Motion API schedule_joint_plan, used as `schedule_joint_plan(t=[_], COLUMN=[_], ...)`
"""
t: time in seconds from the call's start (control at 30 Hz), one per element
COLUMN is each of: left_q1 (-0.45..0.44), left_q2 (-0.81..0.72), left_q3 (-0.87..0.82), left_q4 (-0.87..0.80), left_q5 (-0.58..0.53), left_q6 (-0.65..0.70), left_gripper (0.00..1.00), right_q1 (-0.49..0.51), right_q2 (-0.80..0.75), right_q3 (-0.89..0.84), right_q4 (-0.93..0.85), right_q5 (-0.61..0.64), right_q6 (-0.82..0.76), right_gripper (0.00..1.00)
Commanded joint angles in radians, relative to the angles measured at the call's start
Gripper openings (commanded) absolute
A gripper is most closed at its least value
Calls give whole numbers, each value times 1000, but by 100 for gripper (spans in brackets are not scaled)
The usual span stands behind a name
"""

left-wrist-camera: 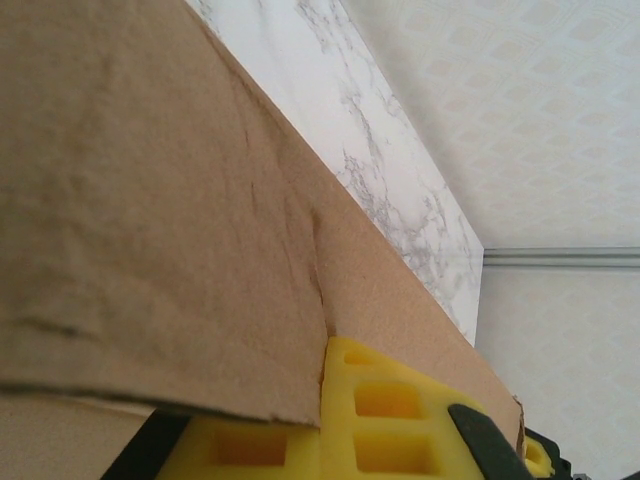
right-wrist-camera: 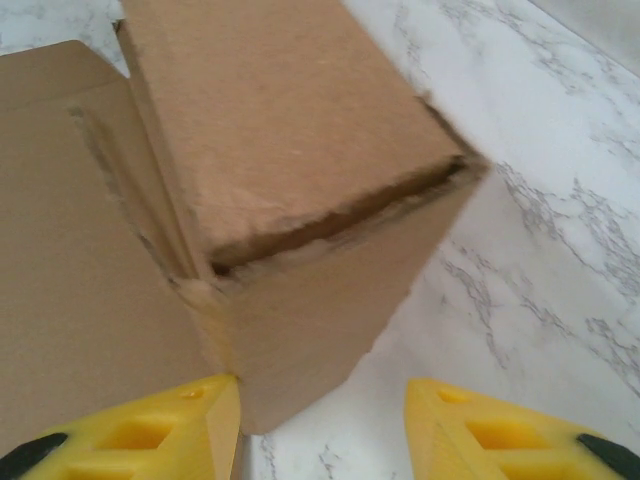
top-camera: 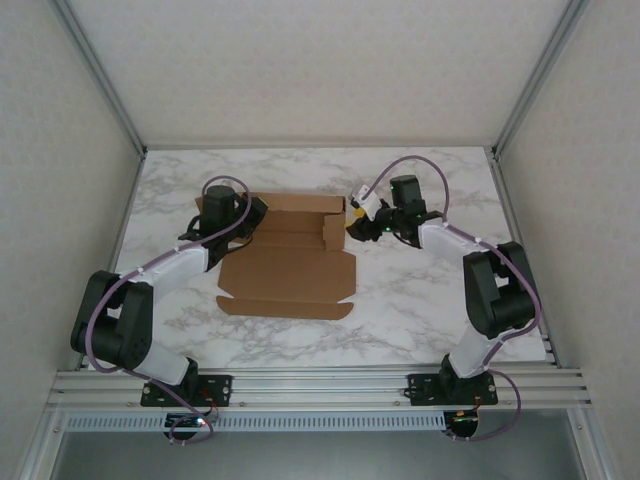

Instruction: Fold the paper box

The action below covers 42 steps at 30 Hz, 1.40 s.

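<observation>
Both arms angle inward; left jaws pinch the paper box, right jaws gape.

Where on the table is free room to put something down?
Free: the far strip of table behind the box; the near strip between box and rail; the far right corner. Crowded: the box's far corners, where left tool and right tool sit.

One paper box, one table, one left end effector, one right end effector.
</observation>
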Motion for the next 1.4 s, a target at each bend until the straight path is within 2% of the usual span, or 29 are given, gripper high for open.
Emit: schedule_joint_plan(t=[0.0, 0.4, 0.73, 0.8, 0.93, 1.07, 1.13, 1.23, 1.37], left_q1=[-1, -1, -5, -4, -4, -5, -2, 2, 4], left_q2=[18, 22, 25, 24, 20, 18, 16, 12, 9], left_q3=[-20, -23, -26, -26, -26, -21, -16, -8, 3], left_q4=[-86, -80, -70, -69, -68, -69, -78, -87, -96], left_q5=[-1, 2, 20, 25, 31, 44, 47, 59, 78], left_q6=[21, 19, 14, 13, 8, -3, -5, -15, -29], left_gripper=[0, 0, 0, 0, 0, 0, 0, 0, 0], right_q1=[25, 49, 115, 134, 187, 215, 218, 217, 215], right_q2=[-27, -20, 40, 48, 76, 110, 114, 108, 115], right_q3=[-15, -31, 0, -1, 9, 31, 33, 18, 24], right_q4=[-12, 17, 117, 138, 174, 184, 193, 230, 256], right_q5=[7, 103, 219, 268, 480, 651, 691, 680, 684], right_q6=[-9, -23, 37, 42, 52, 74, 95, 97, 109], right_gripper=[48, 50, 45, 43, 37, 40, 43, 45, 42])
